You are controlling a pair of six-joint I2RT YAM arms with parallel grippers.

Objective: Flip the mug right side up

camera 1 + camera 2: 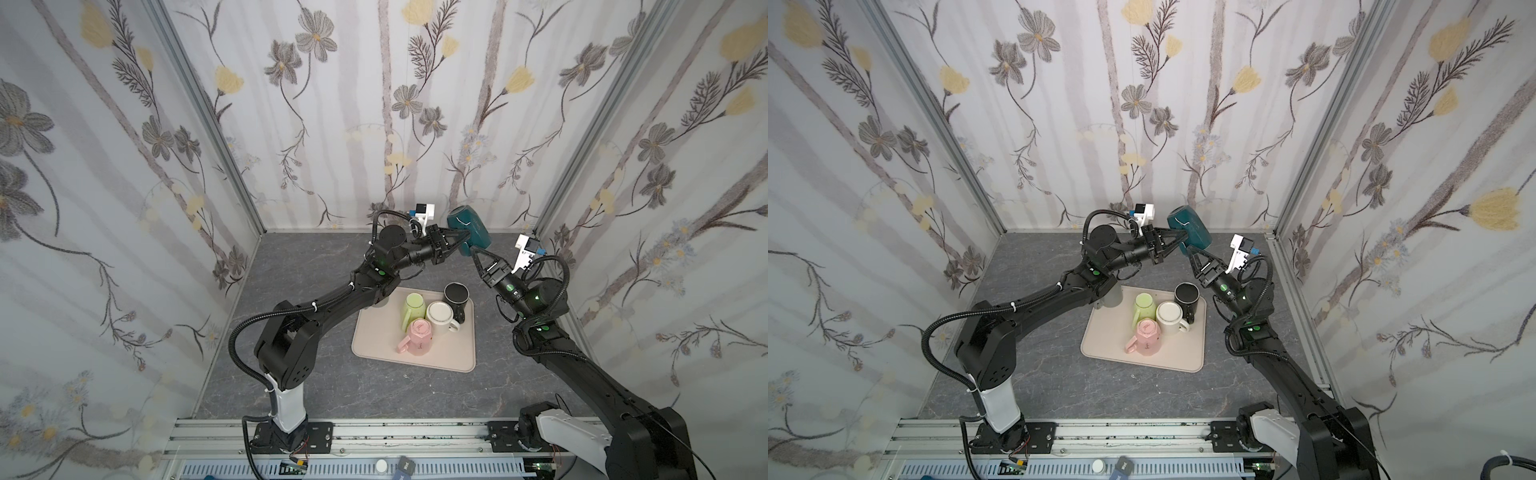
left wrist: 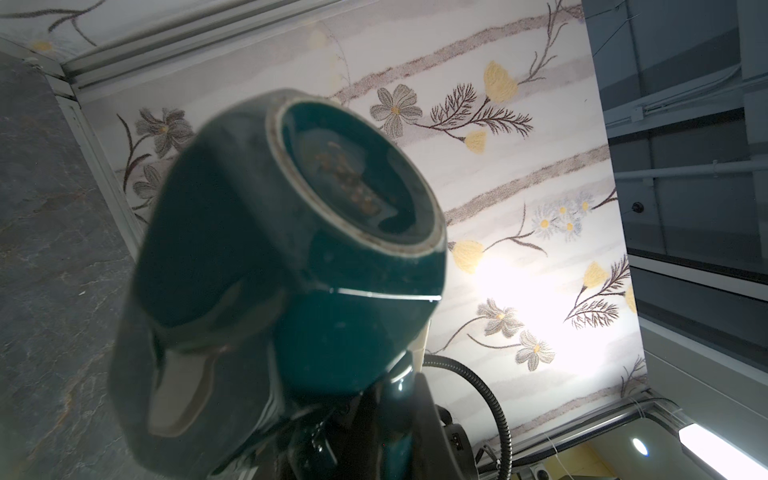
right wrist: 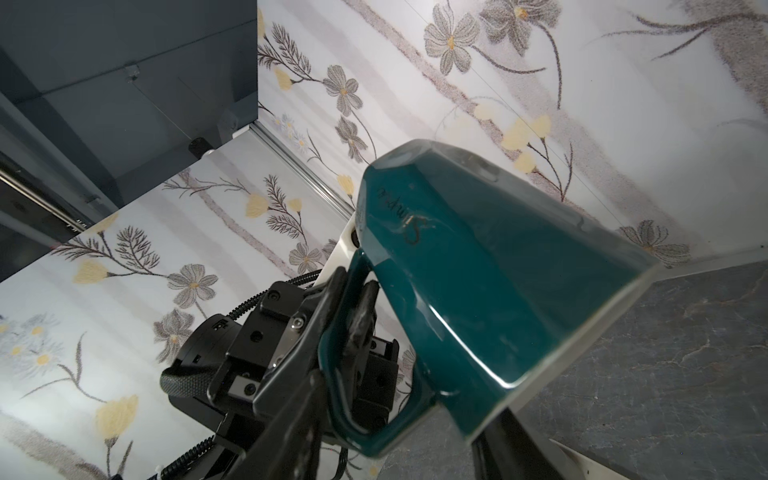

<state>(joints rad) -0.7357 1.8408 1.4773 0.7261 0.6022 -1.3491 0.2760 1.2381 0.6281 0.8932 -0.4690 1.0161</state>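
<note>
A dark teal mug (image 1: 465, 224) (image 1: 1187, 226) hangs in the air near the back wall, tilted on its side. Its base points up toward the wall and its mouth faces down toward the right arm. My left gripper (image 1: 462, 238) (image 1: 1182, 240) is shut on the mug's handle (image 3: 353, 332); its fingers (image 3: 332, 299) pinch the loop. The left wrist view shows the mug's base (image 2: 357, 178) close up. My right gripper (image 1: 477, 250) (image 1: 1192, 249) stands open just below the mug's rim (image 3: 582, 340), one finger (image 3: 291, 415) on either side of the handle's lower end.
A beige tray (image 1: 374, 345) lies mid-table below both arms, holding a green mug (image 1: 412, 309), a white mug (image 1: 441, 316), a black mug (image 1: 456, 296) and a pink mug (image 1: 417, 337). Flowered walls close in at the back and sides.
</note>
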